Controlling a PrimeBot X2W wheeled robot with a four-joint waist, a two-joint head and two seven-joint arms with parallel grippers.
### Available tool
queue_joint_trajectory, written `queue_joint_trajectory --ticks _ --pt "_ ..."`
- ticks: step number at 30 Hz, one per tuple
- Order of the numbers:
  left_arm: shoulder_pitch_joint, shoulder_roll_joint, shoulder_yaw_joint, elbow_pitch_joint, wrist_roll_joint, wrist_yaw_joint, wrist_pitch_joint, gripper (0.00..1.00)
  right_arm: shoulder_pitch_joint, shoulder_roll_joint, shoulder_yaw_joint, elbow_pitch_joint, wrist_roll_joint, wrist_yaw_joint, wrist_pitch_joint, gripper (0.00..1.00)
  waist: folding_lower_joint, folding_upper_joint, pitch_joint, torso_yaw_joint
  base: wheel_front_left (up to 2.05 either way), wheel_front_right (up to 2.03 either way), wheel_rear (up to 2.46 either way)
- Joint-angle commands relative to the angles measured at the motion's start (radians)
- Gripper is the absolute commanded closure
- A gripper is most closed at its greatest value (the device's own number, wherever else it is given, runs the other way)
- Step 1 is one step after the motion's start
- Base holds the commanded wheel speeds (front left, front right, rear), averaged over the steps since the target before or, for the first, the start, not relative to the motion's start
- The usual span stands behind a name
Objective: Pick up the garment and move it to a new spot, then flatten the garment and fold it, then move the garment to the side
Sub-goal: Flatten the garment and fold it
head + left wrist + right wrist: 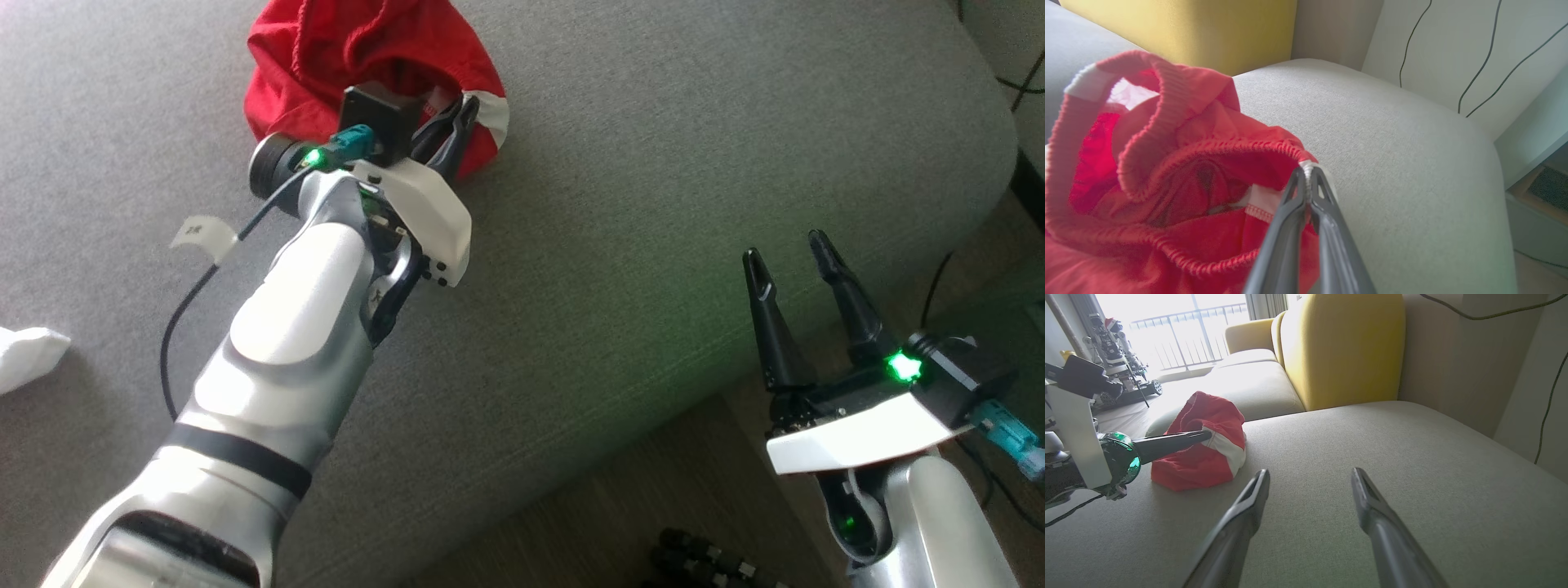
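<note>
The right gripper (pixel 784 247) hangs by the front edge of the grey cushion (pixel 653 163), fingers apart and empty. Farther out the left arm reaches forward, its left gripper (pixel 1307 171) clamped on the white-trimmed hem of the red garment (pixel 326 49). The garment lies bunched far back on the cushion, its top cut off.

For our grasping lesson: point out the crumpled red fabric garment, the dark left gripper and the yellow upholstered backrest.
crumpled red fabric garment (pixel 1188 473): right wrist view, lower red side.
dark left gripper (pixel 1307 170): left wrist view, fingertips shut on trim.
yellow upholstered backrest (pixel 1343 347): right wrist view, front face.
</note>
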Motion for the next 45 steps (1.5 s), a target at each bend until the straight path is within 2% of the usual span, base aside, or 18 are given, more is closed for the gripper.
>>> queue_joint_trajectory --ticks 1,3,8,18,22,26,30,34,41,45 --pt "-0.059 0.009 0.014 -0.029 -0.031 -0.004 0.005 1.0 -0.028 -0.01 0.02 -0.028 0.012 0.0 -0.009 0.0 0.0 0.0 -0.008 -0.006 0.0 0.0 0.0" --pt "-0.066 0.009 0.015 -0.031 -0.055 -0.004 0.01 1.0 -0.029 -0.01 0.019 -0.028 0.014 0.0 -0.009 0.0 0.0 0.0 -0.012 -0.008 0.0 0.0 0.0" --pt "-0.152 0.014 -0.001 -0.104 -0.207 -0.007 0.053 1.0 -0.025 -0.01 0.023 -0.025 0.026 0.0 -0.009 0.0 0.0 0.0 -0.039 -0.028 0.0 0.0 0.0" --pt "-0.48 0.137 -0.06 -0.272 -0.368 -0.007 0.142 1.0 0.0 -0.01 0.03 -0.02 0.039 0.0 -0.009 0.0 0.0 0.0 -0.092 -0.05 0.0 0.0 0.0" --pt "-0.51 0.18 -0.064 -0.308 -0.437 -0.007 0.161 1.0 0.003 -0.01 0.018 -0.025 0.035 0.0 -0.009 0.0 0.0 0.0 -0.102 -0.029 0.0 0.0 0.0" --pt "-0.369 0.245 -0.085 -0.36 -0.542 -0.007 0.191 1.0 0.012 -0.01 0.006 -0.033 0.02 0.0 -0.009 0.0 0.0 0.0 -0.108 0.008 0.0 0.0 0.0" --pt "-0.127 0.323 -0.107 -0.432 -0.656 -0.007 0.212 1.0 0.019 -0.01 -0.006 -0.038 -0.005 0.0 -0.009 0.0 0.0 0.0 -0.111 0.059 0.0 0.0 0.0" --pt "0.108 0.387 -0.136 -0.487 -0.713 -0.006 0.2 1.0 0.024 -0.01 -0.018 -0.046 -0.036 0.0 -0.009 0.0 0.0 0.0 -0.115 0.116 0.0 0.0 0.0" --pt "0.306 0.462 -0.162 -0.525 -0.678 0.038 0.121 1.0 0.029 -0.01 -0.003 -0.046 -0.078 0.0 -0.009 0.0 0.0 0.0 -0.123 0.217 0.0 0.0 0.0" --pt "0.361 0.492 -0.166 -0.543 -0.621 0.088 0.053 1.0 0.004 -0.01 0.029 -0.009 -0.083 0.0 -0.009 0.0 0.0 0.0 -0.124 0.259 0.0 0.0 0.0"
